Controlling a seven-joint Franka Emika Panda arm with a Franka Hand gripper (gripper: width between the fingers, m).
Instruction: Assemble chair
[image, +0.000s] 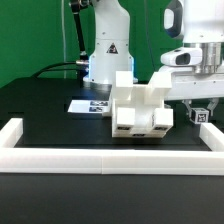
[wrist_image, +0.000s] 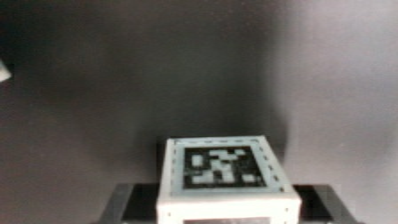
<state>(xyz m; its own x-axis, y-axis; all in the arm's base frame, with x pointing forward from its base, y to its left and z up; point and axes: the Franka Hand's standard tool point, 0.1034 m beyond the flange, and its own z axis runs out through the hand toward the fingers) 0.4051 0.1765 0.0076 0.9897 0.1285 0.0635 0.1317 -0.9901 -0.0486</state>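
The partly joined chair (image: 140, 112), a blocky matte white body with posts sticking up, stands in the middle of the black table. My gripper (image: 200, 108) is at the exterior view's right of it, apart from it. It is shut on a small white chair piece (image: 199, 117) that bears black-and-white tags. In the wrist view this piece (wrist_image: 222, 172) sits between my two dark fingers (wrist_image: 135, 202), tag face toward the camera, over the dark table. My gripper (wrist_image: 226, 203) grips its sides. I cannot tell whether the piece touches the table.
The long low white border frame (image: 110, 157) runs along the front and up both sides (image: 12, 132). The marker board (image: 88, 105) lies flat behind the chair at the exterior view's left. The robot base (image: 105, 55) stands at the back. A white edge (wrist_image: 4, 70) shows in the wrist view.
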